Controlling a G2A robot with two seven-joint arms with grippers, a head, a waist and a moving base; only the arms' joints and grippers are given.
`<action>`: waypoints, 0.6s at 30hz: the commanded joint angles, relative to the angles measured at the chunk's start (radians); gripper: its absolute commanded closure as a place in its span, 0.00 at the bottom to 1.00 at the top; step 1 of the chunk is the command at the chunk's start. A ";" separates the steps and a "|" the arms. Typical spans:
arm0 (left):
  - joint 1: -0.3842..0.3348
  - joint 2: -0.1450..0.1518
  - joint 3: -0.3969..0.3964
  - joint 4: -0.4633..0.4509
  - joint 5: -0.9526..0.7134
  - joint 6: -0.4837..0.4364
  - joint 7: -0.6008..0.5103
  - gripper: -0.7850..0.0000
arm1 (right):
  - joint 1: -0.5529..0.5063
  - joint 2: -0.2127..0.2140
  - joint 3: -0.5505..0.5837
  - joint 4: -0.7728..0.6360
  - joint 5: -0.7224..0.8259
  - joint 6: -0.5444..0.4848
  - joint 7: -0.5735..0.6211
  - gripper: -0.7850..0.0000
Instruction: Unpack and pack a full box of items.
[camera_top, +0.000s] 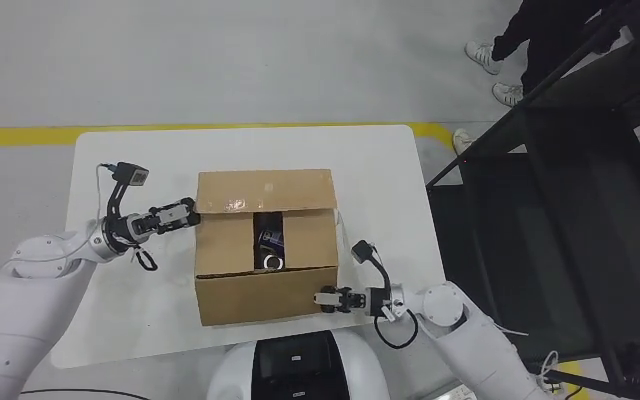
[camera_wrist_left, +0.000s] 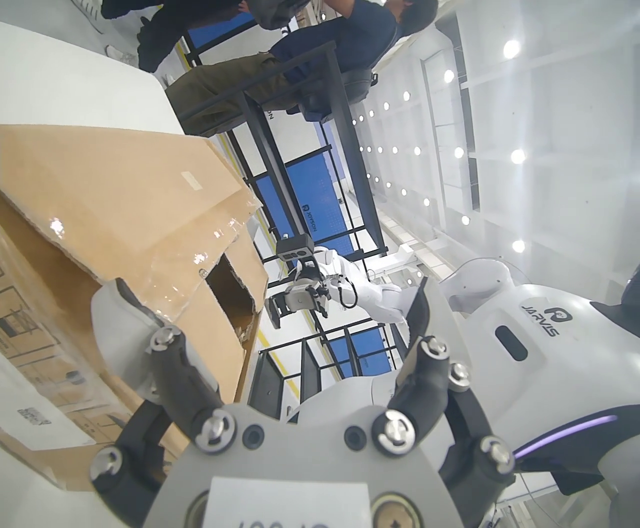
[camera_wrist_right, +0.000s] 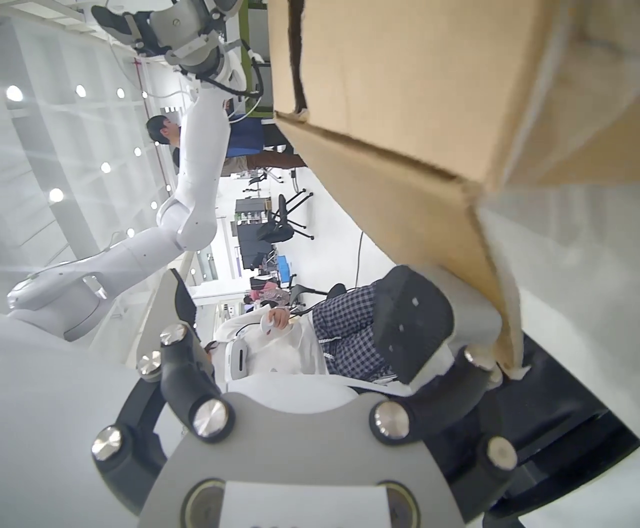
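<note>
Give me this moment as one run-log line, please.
brown cardboard box on white table, flaps ajar | left gripper open at box's left side | right gripper open at box's near right corner

box (camera_top: 265, 190) on table (camera_top: 380, 170) centre | items (camera_top: 271, 250) in box

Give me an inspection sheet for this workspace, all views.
surface: white table, cardboard box at its middle.
job's things: box's top flaps partly open; dark items in the gap.
clutter: nothing seen.
tools: left tool open at the box's left side; right tool open at its near right corner.
cables: black loop at the left wrist, another at the right, off the box.
surroundings: black rack beside the table; yellow floor line behind.
</note>
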 joint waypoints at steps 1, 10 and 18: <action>0.008 0.004 -0.020 -0.017 -0.034 0.009 -0.009 0.00 | -0.022 0.006 0.026 -0.018 0.084 -0.021 0.047 0.00; 0.052 0.017 -0.063 -0.076 -0.053 0.076 -0.076 0.00 | -0.105 0.031 0.137 -0.062 0.345 -0.074 0.198 0.00; 0.062 0.007 -0.034 -0.056 -0.113 0.173 -0.172 0.00 | -0.124 0.036 0.161 -0.043 0.436 -0.088 0.234 0.00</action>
